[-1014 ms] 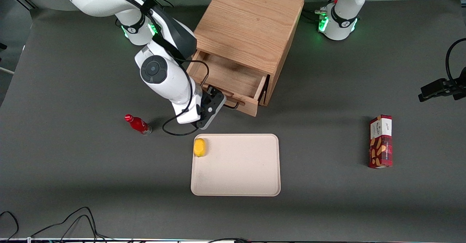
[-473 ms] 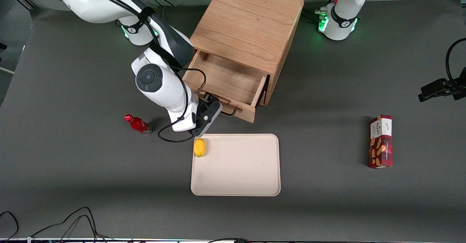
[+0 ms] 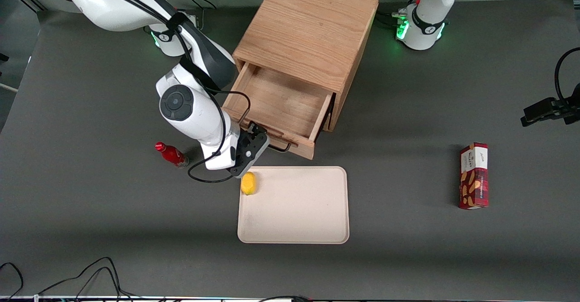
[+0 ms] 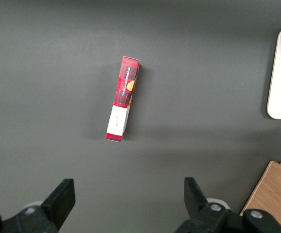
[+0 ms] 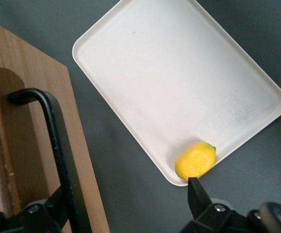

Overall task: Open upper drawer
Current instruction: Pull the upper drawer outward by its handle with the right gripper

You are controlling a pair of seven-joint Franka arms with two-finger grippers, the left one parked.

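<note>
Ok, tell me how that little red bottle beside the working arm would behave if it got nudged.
The red bottle lies on its side on the table, so a nudge across its rounded body would probably roll it. It looks small, likely light, so it may skid rather than resist. The gripper is at the upper drawer handle, apart from the bottle, so contact seems unlikely right now.

Beige tray (image 3: 299,211): flat on dark grey tabletop (image 3: 90,225), long side facing front camera. Landmark for the rest.
Yellow lemon (image 3: 248,183): on tray, in corner farthest from front camera, toward working arm's end, touching rim.
Red bottle (image 3: 171,154): on its side, apart from tray, toward working arm's end.
Red snack box (image 3: 474,175): flat, well apart from tray, toward parked arm's end.
Black cables (image 3: 86,279): at tabletop edge nearest camera.
</note>
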